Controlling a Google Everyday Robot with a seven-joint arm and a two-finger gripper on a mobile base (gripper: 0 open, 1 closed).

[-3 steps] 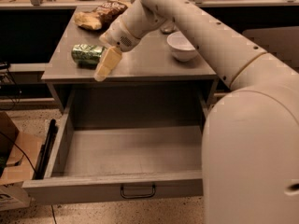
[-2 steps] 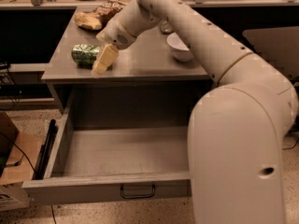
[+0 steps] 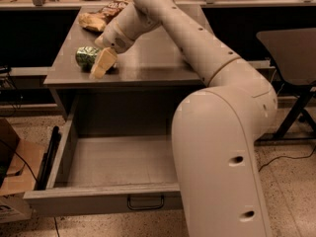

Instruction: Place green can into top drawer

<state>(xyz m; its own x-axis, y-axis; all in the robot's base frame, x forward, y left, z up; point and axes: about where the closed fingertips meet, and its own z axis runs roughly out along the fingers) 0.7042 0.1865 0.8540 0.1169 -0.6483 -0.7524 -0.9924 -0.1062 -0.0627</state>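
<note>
On the grey tabletop [image 3: 148, 68], the gripper [image 3: 102, 63], jaws wide open, adjoins the green can [image 3: 86, 57]: probably light, slick, dentable; grasp its round wall.

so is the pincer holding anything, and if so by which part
No. The pincer is at one end of the can, which lies on its side on the table, but no grip on it is visible.
</note>
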